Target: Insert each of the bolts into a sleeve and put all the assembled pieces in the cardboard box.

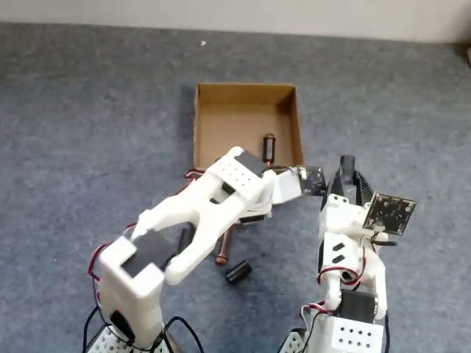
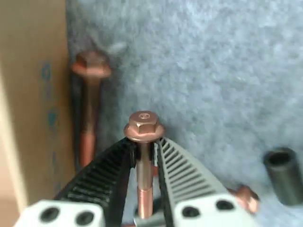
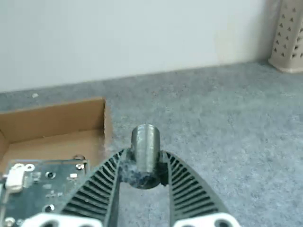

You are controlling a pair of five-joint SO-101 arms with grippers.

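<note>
my left gripper (image 2: 144, 144) is clamped on a bolt (image 2: 144, 127), shank running along the fingers (image 2: 104, 175), head pointing away from the wrist. my right gripper (image 3: 144, 163) pinches a sleeve (image 3: 145, 142), its long axis pointing straight out ahead, near the cardboard box (image 1: 246, 118), where one assembled piece (image 1: 268, 148) lies pointing front to back.

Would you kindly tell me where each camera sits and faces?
High view: fixed overhead, looking down on the cardboard box; left arm and right arm show.
Left wrist view: wrist-mounted, facing down past the left gripper holding a bolt.
Right wrist view: wrist-mounted, facing the wall past the right gripper holding a sleeve.
Shared: high and right wrist both show the box.
</note>
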